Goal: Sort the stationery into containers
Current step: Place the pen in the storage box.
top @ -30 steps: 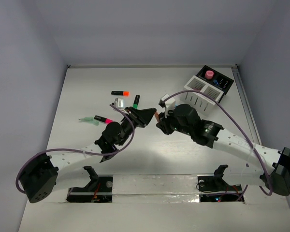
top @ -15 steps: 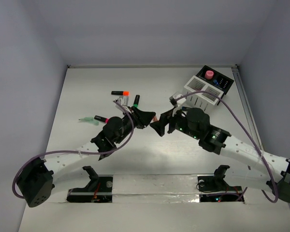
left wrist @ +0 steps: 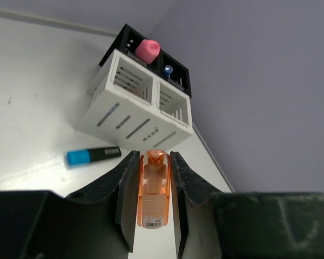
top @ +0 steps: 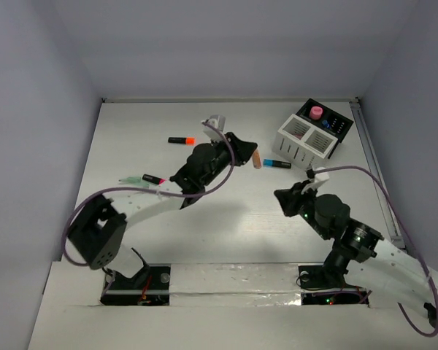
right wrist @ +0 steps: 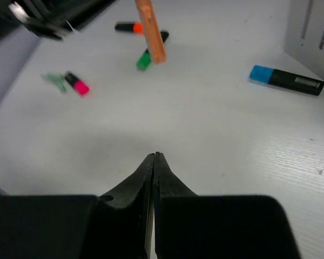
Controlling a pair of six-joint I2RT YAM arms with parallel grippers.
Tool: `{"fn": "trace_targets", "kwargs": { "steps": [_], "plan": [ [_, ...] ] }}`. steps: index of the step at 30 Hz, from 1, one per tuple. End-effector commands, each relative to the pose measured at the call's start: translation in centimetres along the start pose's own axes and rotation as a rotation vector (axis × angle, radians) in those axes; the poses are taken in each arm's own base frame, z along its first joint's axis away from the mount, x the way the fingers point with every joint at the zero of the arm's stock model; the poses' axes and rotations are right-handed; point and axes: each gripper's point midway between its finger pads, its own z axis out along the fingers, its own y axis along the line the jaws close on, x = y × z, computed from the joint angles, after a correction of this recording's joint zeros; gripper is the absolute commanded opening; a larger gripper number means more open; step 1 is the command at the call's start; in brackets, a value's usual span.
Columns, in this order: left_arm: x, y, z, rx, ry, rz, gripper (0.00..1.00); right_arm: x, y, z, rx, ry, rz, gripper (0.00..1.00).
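Observation:
My left gripper (top: 252, 154) is shut on an orange translucent pen-like piece (left wrist: 154, 189), held above the table just left of the containers. The white slatted box (top: 304, 140) joins a black box (top: 328, 122) that holds a pink item (top: 316, 112). Both boxes show ahead in the left wrist view, white (left wrist: 130, 113) and black (left wrist: 130, 39). A blue-capped highlighter (top: 277, 163) lies in front of the white box. My right gripper (top: 281, 197) is shut and empty, high over bare table (right wrist: 154, 156). The held orange piece shows in the right wrist view (right wrist: 151, 29).
An orange-capped highlighter (top: 181, 140) lies at the back left. A pink-capped highlighter (top: 153, 179) and a pale green T-shaped piece (top: 131, 180) lie further left. A green-capped highlighter (right wrist: 146, 58) shows only in the right wrist view. The enclosure walls stand on three sides.
The two grippers were close together at the table's middle. My left gripper has moved back and right with the orange piece toward the containers. My right gripper has drawn back toward the near right.

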Motion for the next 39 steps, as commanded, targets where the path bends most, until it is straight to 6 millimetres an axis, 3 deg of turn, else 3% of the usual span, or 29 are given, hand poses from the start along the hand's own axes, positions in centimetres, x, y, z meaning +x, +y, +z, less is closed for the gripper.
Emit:
{"fn": "trace_targets", "kwargs": {
  "steps": [1, 2, 3, 4, 5, 6, 10, 11, 12, 14, 15, 18, 24, 30, 32, 35, 36, 39],
  "plan": [
    [-2.9, -3.3, 3.7, 0.123, -0.098, 0.04, 0.0, -4.9, -3.0, -2.2, 0.161, -0.203, 0.121, 0.0],
    [-4.1, -4.6, 4.9, 0.157, -0.128, 0.054, 0.0, -5.6, -3.2, -2.8, 0.164, -0.227, 0.128, 0.0],
    [-2.8, -3.7, 6.6, 0.144, -0.112, 0.063, 0.0, -6.3, -3.3, -3.5, 0.16, -0.257, 0.137, 0.0],
    [-2.8, -3.8, 7.5, 0.151, -0.122, 0.069, 0.0, -6.6, -3.6, -3.9, 0.17, -0.275, 0.143, 0.0],
    [-4.0, -5.2, 8.7, 0.184, -0.149, 0.071, 0.0, -6.6, -3.9, -4.1, 0.18, -0.28, 0.144, 0.0],
    [-2.2, -4.2, 10.4, 0.176, -0.109, 0.079, 0.0, -6.8, -4.1, -4.7, 0.175, -0.298, 0.162, 0.0],
    [-1.8, -4.3, 14.6, 0.187, -0.124, 0.115, 0.0, -6.4, -4.3, -5.5, 0.142, -0.315, 0.183, 0.0],
    [-3.2, -5.7, 15.5, 0.218, -0.157, 0.117, 0.0, -6.1, -4.0, -5.5, 0.124, -0.303, 0.181, 0.0],
    [-1.9, -4.7, 16.7, 0.206, -0.143, 0.125, 0.0, -5.8, -4.0, -5.5, 0.118, -0.296, 0.186, 0.0],
    [-3.0, -6.0, 17.9, 0.239, -0.172, 0.126, 0.0, -5.3, -3.9, -5.4, 0.107, -0.281, 0.184, 0.0],
    [-2.0, -5.3, 18.9, 0.23, -0.162, 0.127, 0.0, -5.2, -3.8, -5.4, 0.1, -0.276, 0.186, 0.0],
    [-1.4, -5.9, 20.9, 0.244, -0.164, 0.128, 0.0, -4.7, -3.4, -5.1, 0.078, -0.258, 0.177, 0.0],
    [0.5, -5.0, 24.2, 0.214, -0.141, 0.164, 0.0, -4.2, -2.9, -4.9, 0.049, -0.24, 0.172, 0.0],
    [0.8, -2.9, 24.6, 0.127, -0.154, 0.199, 0.0, -4.5, -3.0, -5.0, 0.052, -0.254, 0.159, 0.0],
    [0.7, -2.8, 24.6, 0.119, -0.153, 0.212, 0.08, -4.8, -2.9, -5.1, 0.05, -0.262, 0.16, 0.0],
    [0.2, -2.8, 24.4, 0.109, -0.162, 0.227, 0.3, -4.9, -2.9, -5.0, 0.053, -0.263, 0.157, 0.0],
    [0.3, -2.8, 24.3, 0.111, -0.158, 0.229, 0.42, -5.0, -2.9, -5.0, 0.052, -0.264, 0.159, 0.0],
    [-1.5, -4.6, 23.4, 0.142, -0.171, 0.236, 0.59, -5.5, -2.7, -5.1, 0.048, -0.276, 0.161, 0.0]
  ]
}}
